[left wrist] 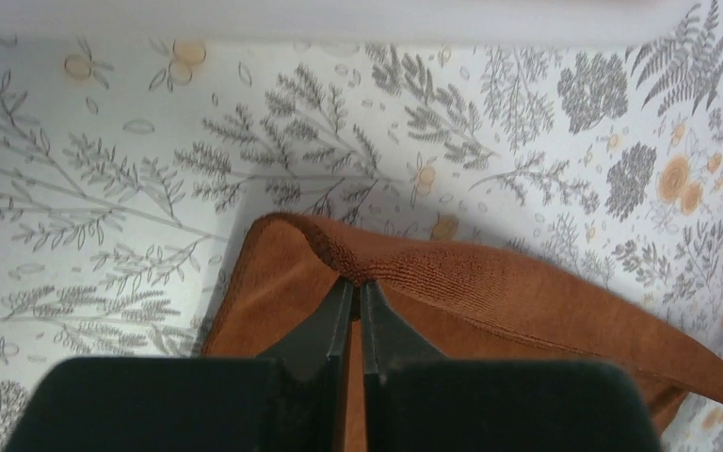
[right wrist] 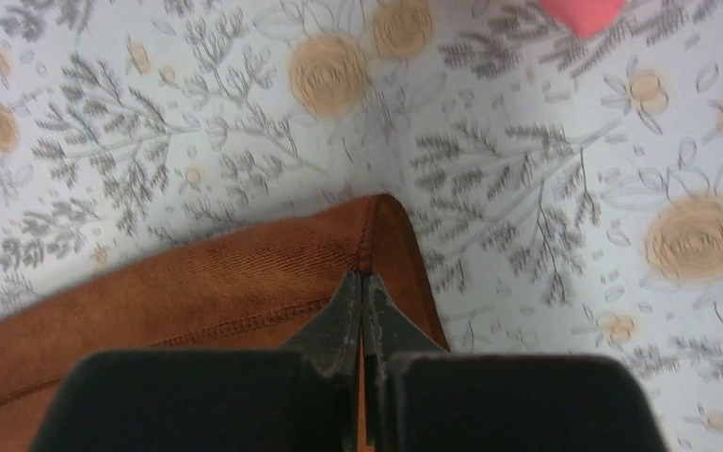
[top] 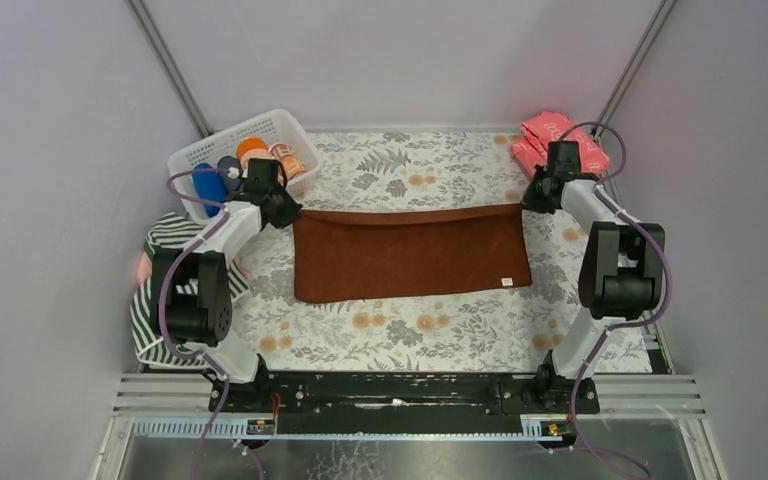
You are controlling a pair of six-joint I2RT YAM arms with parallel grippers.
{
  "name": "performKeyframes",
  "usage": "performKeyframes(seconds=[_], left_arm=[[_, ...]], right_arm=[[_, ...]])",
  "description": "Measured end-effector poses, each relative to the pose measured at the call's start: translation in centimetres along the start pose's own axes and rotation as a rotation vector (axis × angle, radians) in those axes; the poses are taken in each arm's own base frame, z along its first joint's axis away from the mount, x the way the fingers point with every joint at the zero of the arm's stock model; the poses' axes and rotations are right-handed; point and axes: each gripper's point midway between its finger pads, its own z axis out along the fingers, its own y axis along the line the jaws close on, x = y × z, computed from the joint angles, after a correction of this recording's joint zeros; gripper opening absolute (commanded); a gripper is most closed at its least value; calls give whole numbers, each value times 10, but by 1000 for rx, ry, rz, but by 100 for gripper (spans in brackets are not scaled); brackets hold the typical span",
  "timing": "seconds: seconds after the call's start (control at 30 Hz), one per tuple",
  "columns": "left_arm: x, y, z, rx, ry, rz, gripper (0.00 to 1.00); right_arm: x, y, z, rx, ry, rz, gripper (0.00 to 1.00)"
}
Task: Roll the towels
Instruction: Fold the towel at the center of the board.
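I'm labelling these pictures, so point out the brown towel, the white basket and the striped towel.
brown towel (top: 410, 255), top view, middle of cloth.
white basket (top: 260, 124), top view, far wall.
striped towel (top: 142, 330), top view, near left edge.

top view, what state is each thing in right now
rust-brown cloth towel: spread out, unrolled
left gripper: shut on its far left corner
right gripper: shut on its far right corner
dark-and-white striped towel: unrolled, bunched at left edge
coral-pink towels: folded pile
white plastic basket: holding rolled items
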Motion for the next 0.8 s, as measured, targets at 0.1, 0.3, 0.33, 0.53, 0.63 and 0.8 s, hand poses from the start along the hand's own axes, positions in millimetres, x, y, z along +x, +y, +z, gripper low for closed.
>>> performKeyframes(seconds=[0.1, 0.3, 0.33, 0.53, 0.63, 0.8], left_arm=[[12, 6, -8, 5, 24, -5, 0], [42, 28, -28, -14, 81, -15, 0], [47, 33, -31, -21, 91, -17, 0], [76, 55, -55, -41, 136, -31, 0], [87, 62, -62, -42, 158, -37, 0], [116, 81, -65, -68, 230, -61, 0]], right_arm=[[11, -5, -15, 13, 22, -5, 0], [34, -21, -40, 58, 53, -14, 0], [37, -23, -43, 65, 58, -15, 0], [69, -41, -58, 112, 105, -16, 0], [88, -50, -61, 133, 142, -15, 0], [116, -61, -62, 160, 199, -6, 0]])
